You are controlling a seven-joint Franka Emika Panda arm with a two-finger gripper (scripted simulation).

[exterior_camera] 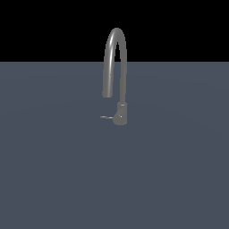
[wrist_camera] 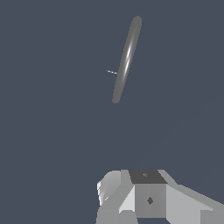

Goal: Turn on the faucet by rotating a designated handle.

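Nearest to us in the wrist view is the gripper (wrist_camera: 151, 199), a blocky body of flat white and grey facets with a dark top panel and one rounded pale lobe. The picture's edge cuts it off, so we cannot tell whether its fingers are spread or pressed together. It touches nothing and sits well apart from the tap.

Farther off, the faucet (exterior_camera: 117, 76) stands on a flat, matte slate-grey floor (exterior_camera: 53, 179), alone near the middle of the exterior view. Its smooth, glossy metal tube bends into an inverted U above a short, thicker cylindrical base. The handle (exterior_camera: 106, 117), a thin lever, juts from that base toward the exterior view's left. From above, the spout (wrist_camera: 126, 59) reads as one narrow shiny bar, its base hidden beneath it, the handle only a faint sliver.
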